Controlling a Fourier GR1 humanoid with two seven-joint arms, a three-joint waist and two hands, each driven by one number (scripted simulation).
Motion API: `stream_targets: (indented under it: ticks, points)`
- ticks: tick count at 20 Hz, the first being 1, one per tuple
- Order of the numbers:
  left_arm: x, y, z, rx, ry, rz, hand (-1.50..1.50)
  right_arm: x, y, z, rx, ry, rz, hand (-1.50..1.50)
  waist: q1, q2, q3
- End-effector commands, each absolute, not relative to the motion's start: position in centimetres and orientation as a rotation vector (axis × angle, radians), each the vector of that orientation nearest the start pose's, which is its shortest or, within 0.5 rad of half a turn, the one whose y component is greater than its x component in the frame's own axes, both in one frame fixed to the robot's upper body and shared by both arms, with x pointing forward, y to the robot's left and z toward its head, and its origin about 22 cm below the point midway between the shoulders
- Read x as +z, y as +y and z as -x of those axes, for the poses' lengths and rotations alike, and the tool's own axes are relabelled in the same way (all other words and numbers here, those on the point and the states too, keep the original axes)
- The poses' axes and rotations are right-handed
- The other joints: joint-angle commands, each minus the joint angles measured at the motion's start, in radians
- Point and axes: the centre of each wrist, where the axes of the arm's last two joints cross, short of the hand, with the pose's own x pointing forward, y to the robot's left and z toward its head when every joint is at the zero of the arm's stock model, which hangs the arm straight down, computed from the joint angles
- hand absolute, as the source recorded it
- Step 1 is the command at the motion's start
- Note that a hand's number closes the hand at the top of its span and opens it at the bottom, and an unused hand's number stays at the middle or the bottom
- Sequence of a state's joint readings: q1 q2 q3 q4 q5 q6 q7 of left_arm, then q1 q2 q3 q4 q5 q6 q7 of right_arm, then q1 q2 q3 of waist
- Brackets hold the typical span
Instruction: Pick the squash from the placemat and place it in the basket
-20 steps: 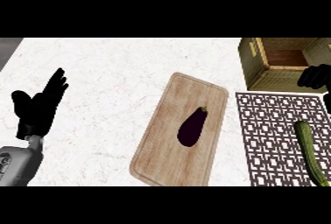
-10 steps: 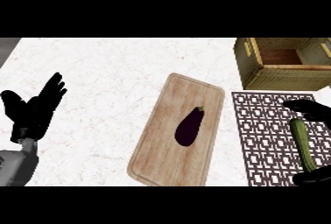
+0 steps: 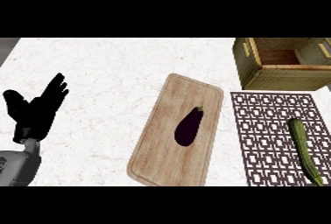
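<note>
The right robot hand, which was over the squash half a second ago, has gone out of the view, and the squash now shows in full. The scene has hardly shifted in the view: the basket sits about as high in the picture as before.

The squash is long and green. It lies on the placemat, close to the mat's right edge, with one end up and the other end near the lower right corner of the view. Nothing touches it. The placemat is dark with a pale lattice pattern and lies flat on the white marbled surface.

The basket stands just above the placemat, at the upper right. It is woven, and its inside shows brown.

To the left of the placemat lies a wooden board, tilted a little. On the board, near its middle, lies a dark purple eggplant, stem end up.

The left robot hand shows at the left edge, well apart from all these things. Its fingers are spread and point up, and it holds nothing.
</note>
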State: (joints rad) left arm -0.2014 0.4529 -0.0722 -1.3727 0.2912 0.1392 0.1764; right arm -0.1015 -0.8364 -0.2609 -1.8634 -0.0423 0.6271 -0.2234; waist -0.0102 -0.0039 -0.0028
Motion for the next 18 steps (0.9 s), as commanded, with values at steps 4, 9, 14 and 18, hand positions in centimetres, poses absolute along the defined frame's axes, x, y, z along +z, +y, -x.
stream_targets:
  ticks: [4,9,14,18]
  points:
    - [4.5,31.2,-29.7,-0.062,-1.403,-0.201,0.00,31.4,-41.9,-23.3,1.215,-1.589,0.647,-1.50,0.013,0.006,0.002]
    - [3.5,30.2,-29.2,-0.090,-1.379,-0.170,0.00,32.0,-41.7,-24.6,1.401,-1.326,0.471,-1.50,0.023,0.006,0.002]
    - [3.6,31.6,-28.4,-0.069,-1.390,-0.202,0.00,32.3,-45.0,-23.7,1.423,-1.286,0.354,-1.50,0.009,0.002,0.004]
    - [3.5,30.8,-29.5,-0.079,-1.392,-0.176,0.00,31.3,-47.9,-24.1,1.329,-1.352,0.246,-1.50,0.014,0.006,0.005]
